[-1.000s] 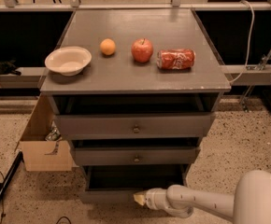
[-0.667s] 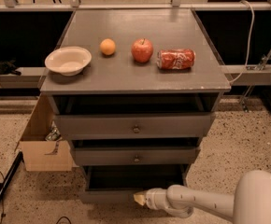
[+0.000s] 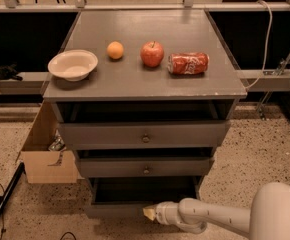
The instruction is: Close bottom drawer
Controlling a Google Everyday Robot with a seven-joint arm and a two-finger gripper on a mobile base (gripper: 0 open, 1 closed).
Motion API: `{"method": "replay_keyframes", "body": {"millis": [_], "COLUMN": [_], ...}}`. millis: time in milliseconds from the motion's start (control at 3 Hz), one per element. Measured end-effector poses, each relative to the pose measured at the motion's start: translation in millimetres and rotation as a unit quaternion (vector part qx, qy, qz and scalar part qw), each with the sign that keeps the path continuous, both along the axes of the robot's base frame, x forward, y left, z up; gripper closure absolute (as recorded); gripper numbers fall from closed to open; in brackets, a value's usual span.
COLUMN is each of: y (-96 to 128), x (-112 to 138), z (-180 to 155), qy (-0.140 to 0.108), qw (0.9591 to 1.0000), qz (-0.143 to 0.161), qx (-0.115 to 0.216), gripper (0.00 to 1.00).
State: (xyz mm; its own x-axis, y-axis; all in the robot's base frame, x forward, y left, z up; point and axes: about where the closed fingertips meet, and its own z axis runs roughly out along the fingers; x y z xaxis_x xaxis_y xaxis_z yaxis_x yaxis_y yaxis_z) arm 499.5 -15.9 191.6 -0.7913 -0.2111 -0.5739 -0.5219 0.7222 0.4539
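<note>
- The bottom drawer (image 3: pixel 112 210) sat pulled out, low in the middle of the frame.
- The tool (image 3: pixel 150 213) was right by its front panel; I could not tell if it was open or shut.
- The drawer looked hard and stiff, so a flat push on the front should slide it.

My arm (image 3: pixel 210 217) is showing as smooth, rounded off-white tubing, widening into a bulbous pale shell (image 3: pixel 280 211) at lower right. My gripper (image 3: pixel 150 213) is ending in a yellowish tip, right at the bottom drawer (image 3: pixel 112 210) front.
</note>
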Motion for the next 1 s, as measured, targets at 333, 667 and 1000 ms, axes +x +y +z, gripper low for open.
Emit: {"method": "replay_keyframes", "body": {"millis": [333, 667, 1000], "y": [0.0, 0.0, 0.1], "x": [0.0, 0.0, 0.0], "z": [0.0, 0.0, 0.0], "qy": [0.000, 0.000, 0.000], "qw": [1.0000, 1.0000, 1.0000], "qz": [0.000, 0.000, 0.000], "qx": [0.000, 0.000, 0.000], "gripper": [0.14, 0.00, 0.00]}}
